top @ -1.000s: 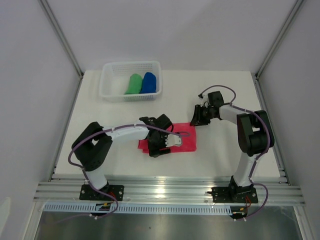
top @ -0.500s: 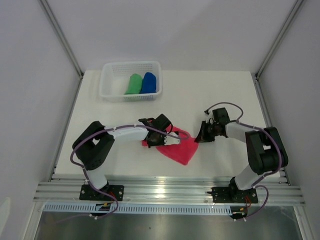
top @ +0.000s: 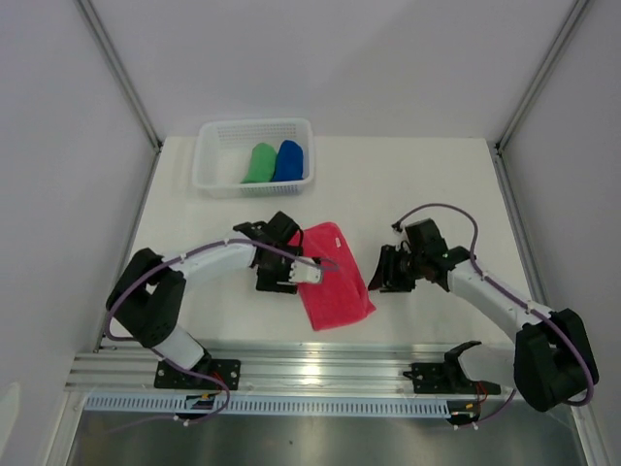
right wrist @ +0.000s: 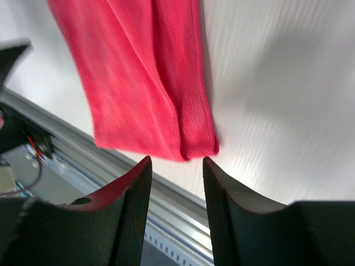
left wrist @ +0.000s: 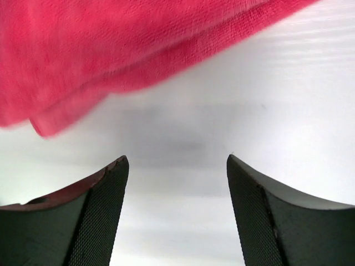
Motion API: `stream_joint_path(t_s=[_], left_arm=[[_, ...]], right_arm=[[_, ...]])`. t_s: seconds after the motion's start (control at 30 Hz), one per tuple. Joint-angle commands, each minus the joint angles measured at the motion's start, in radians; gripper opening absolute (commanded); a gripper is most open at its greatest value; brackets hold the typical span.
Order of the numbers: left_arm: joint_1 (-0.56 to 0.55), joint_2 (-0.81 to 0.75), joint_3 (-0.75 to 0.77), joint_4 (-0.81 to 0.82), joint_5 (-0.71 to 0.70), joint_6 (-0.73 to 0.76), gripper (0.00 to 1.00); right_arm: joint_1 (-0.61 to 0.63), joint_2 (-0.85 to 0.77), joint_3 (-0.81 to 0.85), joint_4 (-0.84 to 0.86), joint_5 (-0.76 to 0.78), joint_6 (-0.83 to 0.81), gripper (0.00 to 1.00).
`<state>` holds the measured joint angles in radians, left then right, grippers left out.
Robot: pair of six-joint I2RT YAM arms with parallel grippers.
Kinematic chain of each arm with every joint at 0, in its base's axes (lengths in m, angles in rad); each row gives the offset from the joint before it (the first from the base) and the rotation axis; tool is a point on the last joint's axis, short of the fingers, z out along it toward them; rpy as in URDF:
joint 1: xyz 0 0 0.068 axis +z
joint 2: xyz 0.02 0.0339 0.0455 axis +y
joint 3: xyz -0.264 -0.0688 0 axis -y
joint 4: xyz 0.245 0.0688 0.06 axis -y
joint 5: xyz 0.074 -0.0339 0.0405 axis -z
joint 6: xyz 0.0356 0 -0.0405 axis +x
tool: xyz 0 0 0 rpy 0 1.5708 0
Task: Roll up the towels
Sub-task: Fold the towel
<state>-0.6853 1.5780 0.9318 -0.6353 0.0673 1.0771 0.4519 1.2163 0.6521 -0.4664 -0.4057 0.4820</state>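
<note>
In the white basket (top: 219, 165) at upper left, green towel (top: 259, 163) and blue towel (top: 288, 161) rolled side by side; at centre of the desk (top: 417, 184), pink-red towel (top: 335, 282) flat between left pincer (top: 311, 275) and right pincer (top: 376, 280), both released, grasping nothing.

Overhead camera: fixed above and behind the arm bases, angled down, whole table (top: 427, 184) in view. Both wrist cameras sit close to the surface, looking out past their own fingertips — left gripper (left wrist: 175, 159), right gripper (right wrist: 176, 159). All three views share the pink-red towel (top: 335, 282).
</note>
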Motion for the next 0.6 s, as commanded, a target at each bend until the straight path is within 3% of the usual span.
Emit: stream_joint_path(t_s=[0.0,0.03,0.07,0.17,0.23,0.4,0.57], left_arm=[[0.111,-0.059,0.200,-0.230,0.211,-0.177,0.75],[0.140,-0.024,0.281,-0.262,0.238,-0.286,0.74],[0.203,0.006,0.368,-0.286,0.300,-0.495,0.72],[0.295,0.114,0.476,-0.345,0.443,-0.829,0.48],[0.305,0.129,0.463,-0.322,0.543,-0.919,0.40],[0.250,0.186,0.364,-0.236,0.456,-1.016,0.63],[0.322,0.283,0.458,-0.233,0.404,-1.097,0.75]], right_arm=[[-0.070,0.015,0.153,-0.055,0.016,-0.078,0.45],[-0.094,0.040,0.176,-0.040,0.019,-0.115,0.44],[-0.101,0.104,0.228,0.000,0.022,-0.131,0.42],[-0.099,0.216,0.323,0.107,0.008,-0.169,0.31],[-0.099,0.320,0.359,0.152,-0.037,-0.189,0.27],[-0.101,0.552,0.492,0.219,-0.044,-0.221,0.38],[-0.096,0.713,0.604,0.282,-0.100,-0.221,0.43]])
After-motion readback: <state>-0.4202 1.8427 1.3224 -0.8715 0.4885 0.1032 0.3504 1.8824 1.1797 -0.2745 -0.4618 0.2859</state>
